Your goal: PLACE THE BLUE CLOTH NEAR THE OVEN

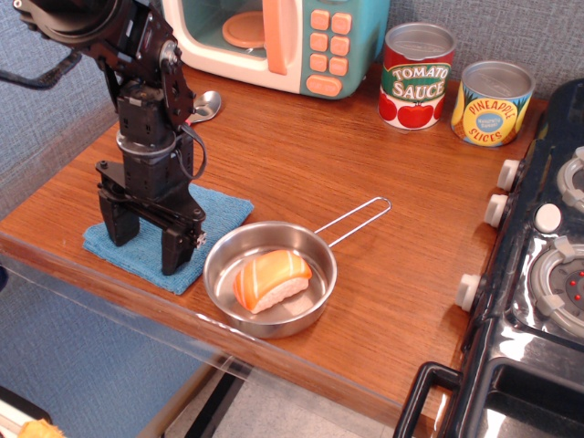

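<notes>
The blue cloth (219, 208) lies flat on the wooden table near its front left corner, left of the steel pan. My black gripper (146, 246) stands upright over it, open, with both fingertips down on or touching the cloth. One finger (119, 224) is at the cloth's left part, the other (176, 251) near its front edge. Much of the cloth is hidden behind the gripper. The oven (292, 41), a teal and cream toy microwave with orange door trim and buttons, stands at the back of the table, well apart from the cloth.
A steel pan (269, 278) with a salmon sushi piece (271, 278) sits right of the cloth, handle pointing back right. A metal spoon (205, 103) lies before the oven. A tomato sauce can (416, 75) and pineapple can (493, 102) stand at the back. A black stove (538, 274) fills the right.
</notes>
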`<state>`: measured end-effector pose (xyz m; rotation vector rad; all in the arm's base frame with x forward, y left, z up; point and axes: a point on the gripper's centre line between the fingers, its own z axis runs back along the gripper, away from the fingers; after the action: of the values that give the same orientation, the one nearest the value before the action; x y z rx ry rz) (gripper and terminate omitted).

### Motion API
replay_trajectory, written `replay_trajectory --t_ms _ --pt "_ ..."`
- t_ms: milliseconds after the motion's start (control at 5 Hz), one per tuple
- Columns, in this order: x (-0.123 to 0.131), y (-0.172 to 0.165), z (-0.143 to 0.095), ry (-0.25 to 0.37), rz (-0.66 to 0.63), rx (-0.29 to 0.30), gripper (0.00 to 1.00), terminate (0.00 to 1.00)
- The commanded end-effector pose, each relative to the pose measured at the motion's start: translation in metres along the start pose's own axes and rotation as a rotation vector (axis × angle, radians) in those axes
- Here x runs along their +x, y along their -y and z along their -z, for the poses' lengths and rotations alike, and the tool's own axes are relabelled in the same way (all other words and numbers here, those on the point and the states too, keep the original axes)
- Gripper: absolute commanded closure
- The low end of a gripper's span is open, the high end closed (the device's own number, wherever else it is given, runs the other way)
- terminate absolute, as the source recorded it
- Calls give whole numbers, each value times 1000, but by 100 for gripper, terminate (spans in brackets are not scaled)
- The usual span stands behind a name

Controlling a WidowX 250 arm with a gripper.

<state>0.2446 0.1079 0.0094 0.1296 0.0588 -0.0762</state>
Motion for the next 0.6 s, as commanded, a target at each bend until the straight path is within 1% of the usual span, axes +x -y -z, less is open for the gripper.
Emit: replay_trajectory --t_ms 0,200,400 --pt "17 -2 1 46 2 -52 0 0" --pt "46 6 -3 95 24 -108 0 0" --pt "85 20 -12 146 75 -139 0 0"
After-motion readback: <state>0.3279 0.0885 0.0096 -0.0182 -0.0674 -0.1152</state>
